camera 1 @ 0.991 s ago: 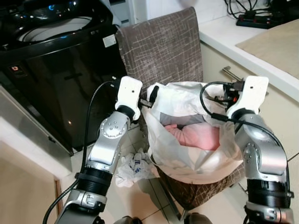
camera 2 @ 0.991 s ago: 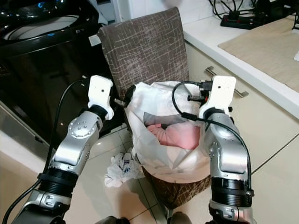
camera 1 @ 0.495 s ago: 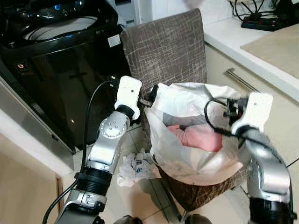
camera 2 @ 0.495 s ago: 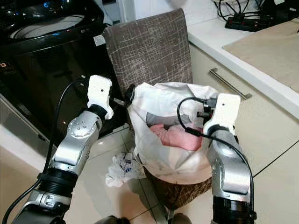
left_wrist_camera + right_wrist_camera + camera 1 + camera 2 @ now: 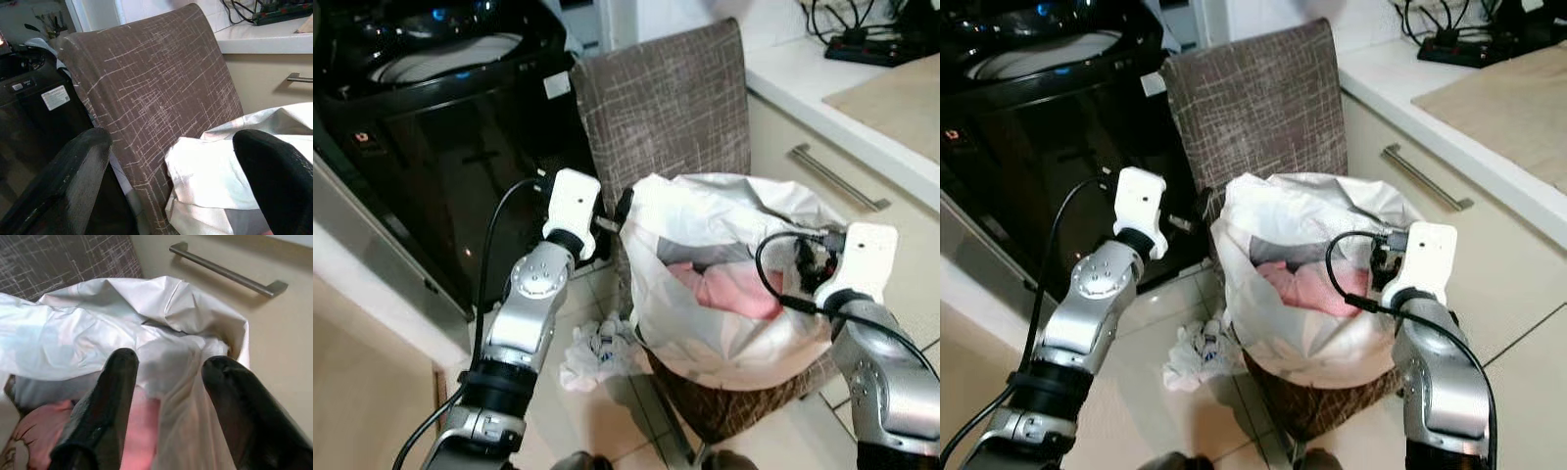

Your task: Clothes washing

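Observation:
A white plastic bag [image 5: 724, 328] stands open on the seat of a brown patterned chair [image 5: 666, 98]. Inside it lies a pink garment [image 5: 739, 292]. My left gripper [image 5: 617, 211] is open just beside the bag's left rim, with a small gap to the plastic; in the left wrist view its fingers [image 5: 63, 181] stand wide apart with the bag's edge [image 5: 220, 166] near one of them. My right gripper [image 5: 808, 264] is open at the bag's right rim. In the right wrist view its fingers [image 5: 107, 396] straddle the bag's film [image 5: 98, 328] without pinching it, and the pink garment [image 5: 39, 440] lies below.
A black top-loading washing machine [image 5: 440, 108] stands to the left with its lid up. A crumpled white item [image 5: 597, 351] lies on the tiled floor by the chair. To the right are a cabinet with a drawer handle [image 5: 837, 176] and a counter [image 5: 862, 88] with a power strip [image 5: 881, 44].
My right arm has dropped from the top of the bag's right rim to lower on its side. The left gripper has drawn slightly back from the left rim.

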